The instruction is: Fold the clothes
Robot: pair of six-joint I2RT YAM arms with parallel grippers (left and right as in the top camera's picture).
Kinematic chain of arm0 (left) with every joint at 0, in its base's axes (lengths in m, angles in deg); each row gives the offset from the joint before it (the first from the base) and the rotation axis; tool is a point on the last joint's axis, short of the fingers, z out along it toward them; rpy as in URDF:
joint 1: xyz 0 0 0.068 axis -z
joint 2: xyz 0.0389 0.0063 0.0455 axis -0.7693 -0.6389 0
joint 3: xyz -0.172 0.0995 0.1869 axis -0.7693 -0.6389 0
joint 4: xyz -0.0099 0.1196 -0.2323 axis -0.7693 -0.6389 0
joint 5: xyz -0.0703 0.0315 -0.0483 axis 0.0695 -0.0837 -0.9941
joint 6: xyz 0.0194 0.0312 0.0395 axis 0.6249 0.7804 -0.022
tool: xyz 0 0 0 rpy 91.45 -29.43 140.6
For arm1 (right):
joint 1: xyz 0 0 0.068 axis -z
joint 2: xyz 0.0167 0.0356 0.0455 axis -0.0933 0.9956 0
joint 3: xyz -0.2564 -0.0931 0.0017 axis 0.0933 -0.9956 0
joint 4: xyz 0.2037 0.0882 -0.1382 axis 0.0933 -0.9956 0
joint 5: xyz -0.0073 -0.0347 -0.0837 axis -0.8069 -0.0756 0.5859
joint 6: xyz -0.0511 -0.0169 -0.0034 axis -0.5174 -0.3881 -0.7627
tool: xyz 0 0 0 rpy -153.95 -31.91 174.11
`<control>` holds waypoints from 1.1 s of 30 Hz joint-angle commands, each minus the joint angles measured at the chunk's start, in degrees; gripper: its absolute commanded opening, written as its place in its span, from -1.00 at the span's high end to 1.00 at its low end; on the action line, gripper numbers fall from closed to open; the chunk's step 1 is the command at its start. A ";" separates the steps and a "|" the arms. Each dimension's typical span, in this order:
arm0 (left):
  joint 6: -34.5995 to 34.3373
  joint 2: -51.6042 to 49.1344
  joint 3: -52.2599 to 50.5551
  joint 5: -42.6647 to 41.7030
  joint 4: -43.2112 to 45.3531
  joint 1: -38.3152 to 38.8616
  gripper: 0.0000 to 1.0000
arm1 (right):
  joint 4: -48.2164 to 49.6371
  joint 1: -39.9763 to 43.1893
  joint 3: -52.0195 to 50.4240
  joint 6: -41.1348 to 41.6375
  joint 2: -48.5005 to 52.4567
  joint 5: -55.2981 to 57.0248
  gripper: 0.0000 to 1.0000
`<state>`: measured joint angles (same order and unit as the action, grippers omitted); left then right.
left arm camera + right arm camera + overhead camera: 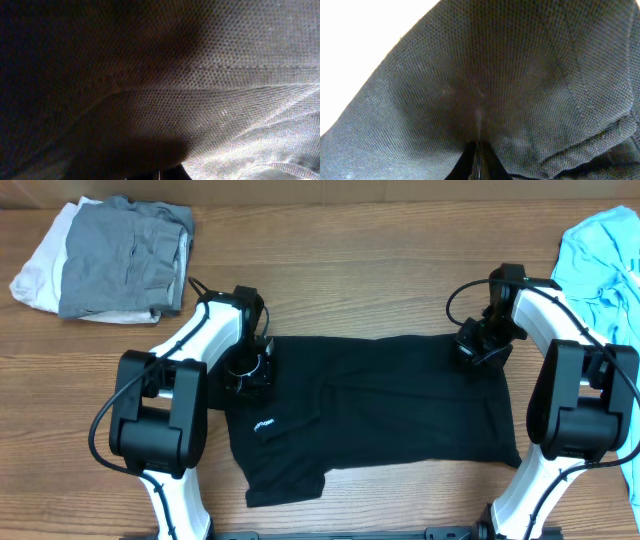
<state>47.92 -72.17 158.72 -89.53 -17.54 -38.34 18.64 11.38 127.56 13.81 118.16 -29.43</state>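
A black short-sleeved shirt with a small white logo lies spread flat on the table. My left gripper is down on its upper left edge and shut on the fabric. My right gripper is down on its upper right corner and shut on the fabric. In the left wrist view the black mesh fabric fills the frame, with the fingertips together at the bottom. In the right wrist view the fabric rises from the closed fingertips.
A folded grey garment lies on a white one at the back left. A light blue garment lies crumpled at the back right edge. The table is brown wood.
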 commanded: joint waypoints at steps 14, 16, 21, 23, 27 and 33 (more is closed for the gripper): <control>-5.25 -8.79 1.55 5.66 10.93 -12.07 0.92 | 12.52 0.17 -0.61 4.74 4.42 3.48 0.93; -4.72 -8.79 2.84 5.66 11.13 -14.43 0.92 | 12.20 0.22 -0.04 5.97 4.42 6.23 0.92; -1.95 -8.79 6.21 5.64 12.76 -17.81 0.92 | 11.91 1.97 1.22 6.10 4.42 6.60 0.92; -1.42 -8.79 7.80 5.53 12.76 -18.16 0.92 | 12.02 2.75 1.46 6.10 4.42 5.44 0.92; -0.90 -8.79 10.97 5.18 11.32 -17.84 0.92 | 12.24 3.10 1.81 5.86 4.42 4.20 0.93; -0.74 -8.74 16.17 3.26 7.52 -16.41 0.76 | 10.80 2.95 5.57 4.55 4.39 2.89 0.92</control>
<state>45.89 -78.91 171.81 -91.33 -9.10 -54.71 29.46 12.91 130.49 19.19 120.21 -30.50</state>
